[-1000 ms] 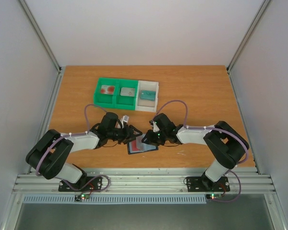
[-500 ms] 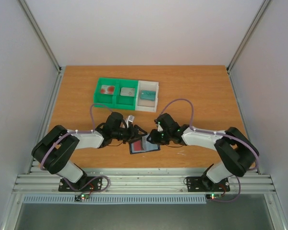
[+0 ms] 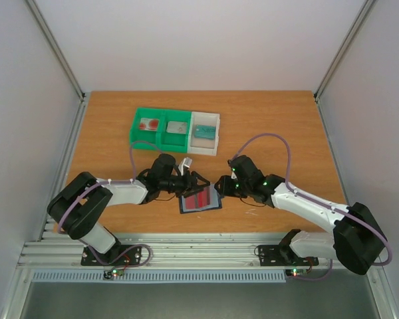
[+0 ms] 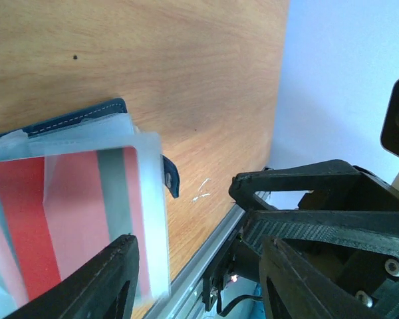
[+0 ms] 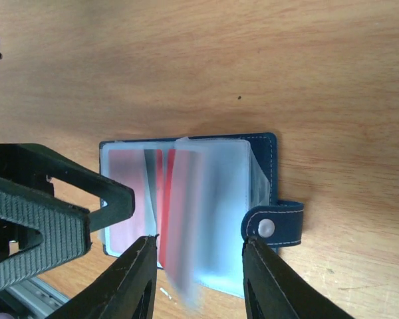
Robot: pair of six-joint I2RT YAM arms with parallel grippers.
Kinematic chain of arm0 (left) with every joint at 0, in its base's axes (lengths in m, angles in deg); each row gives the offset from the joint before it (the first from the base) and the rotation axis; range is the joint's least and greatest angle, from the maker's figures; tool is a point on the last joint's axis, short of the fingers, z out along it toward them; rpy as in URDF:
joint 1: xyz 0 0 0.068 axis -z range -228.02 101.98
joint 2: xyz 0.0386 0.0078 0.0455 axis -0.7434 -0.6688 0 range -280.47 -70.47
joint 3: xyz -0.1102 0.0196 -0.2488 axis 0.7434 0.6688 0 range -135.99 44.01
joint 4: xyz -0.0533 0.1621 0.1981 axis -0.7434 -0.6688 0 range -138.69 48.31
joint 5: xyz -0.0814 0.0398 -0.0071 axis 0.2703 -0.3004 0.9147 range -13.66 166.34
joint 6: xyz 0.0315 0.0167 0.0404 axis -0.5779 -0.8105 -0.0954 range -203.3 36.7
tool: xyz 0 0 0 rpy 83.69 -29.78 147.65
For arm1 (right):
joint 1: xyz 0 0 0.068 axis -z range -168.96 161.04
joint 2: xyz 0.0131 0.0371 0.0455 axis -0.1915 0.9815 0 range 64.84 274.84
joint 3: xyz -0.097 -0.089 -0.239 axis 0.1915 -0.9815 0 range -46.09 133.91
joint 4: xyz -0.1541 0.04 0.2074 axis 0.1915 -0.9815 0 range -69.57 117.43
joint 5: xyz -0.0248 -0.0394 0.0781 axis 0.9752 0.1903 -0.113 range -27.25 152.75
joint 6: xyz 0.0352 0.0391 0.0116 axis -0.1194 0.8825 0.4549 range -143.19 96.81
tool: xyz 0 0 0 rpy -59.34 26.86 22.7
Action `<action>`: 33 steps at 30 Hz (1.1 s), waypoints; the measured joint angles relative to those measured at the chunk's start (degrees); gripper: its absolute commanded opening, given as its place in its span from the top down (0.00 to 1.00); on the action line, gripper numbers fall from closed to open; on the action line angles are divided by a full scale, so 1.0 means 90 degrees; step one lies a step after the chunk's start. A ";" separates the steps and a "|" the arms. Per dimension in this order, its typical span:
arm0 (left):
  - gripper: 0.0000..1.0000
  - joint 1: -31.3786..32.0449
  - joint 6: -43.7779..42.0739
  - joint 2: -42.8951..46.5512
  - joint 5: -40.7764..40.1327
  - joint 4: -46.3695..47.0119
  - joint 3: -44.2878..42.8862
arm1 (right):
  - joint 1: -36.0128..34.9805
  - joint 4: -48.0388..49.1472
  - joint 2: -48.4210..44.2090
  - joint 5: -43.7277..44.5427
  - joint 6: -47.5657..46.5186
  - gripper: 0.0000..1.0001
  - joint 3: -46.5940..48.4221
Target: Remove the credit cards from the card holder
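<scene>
While the card holder [image 5: 263, 141] lies between both, the right gripper [image 5: 199, 240] (parted, empty, like the left gripper [image 4: 199, 242]) hangs over its credit cards [image 4: 33, 212].

Setting: robotics lab test cell.
- Enclosure: plain white wall panels [image 3: 199, 40] on three sides, held by aluminium profile posts [image 3: 56, 46].
- Work surface: wood-grain table [image 3: 272, 119] with a slotted aluminium rail [image 3: 199, 251] along its near edge.
- Equipment: left arm [image 3: 120, 194] and right arm [image 3: 306, 203] bolted to that rail. Exposed purple cables [image 3: 266, 138] loop over both, and small circuit boards with lit indicator lights [image 3: 113, 273] sit at the bases.
- Props: green-and-white compartment tray [image 3: 146, 141] and card holder [image 3: 199, 201], laid out as test pieces.
</scene>
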 measured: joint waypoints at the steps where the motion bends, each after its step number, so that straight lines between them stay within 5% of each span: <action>1: 0.49 0.0012 -0.0005 0.0000 0.0000 0.0000 -0.0017 | 0.0000 -0.0041 -0.0066 0.0024 -0.0005 0.64 0.0000; 16: 0.66 0.0012 -0.0413 0.0000 -0.0891 -0.0670 0.0017 | 0.0000 0.0223 0.0233 -0.0464 -0.0107 0.79 0.0000; 33: 0.67 0.0012 -0.0607 -0.0090 -0.1168 -0.0993 0.0097 | 0.0000 0.0554 0.1773 -0.0763 -0.0223 0.91 0.0051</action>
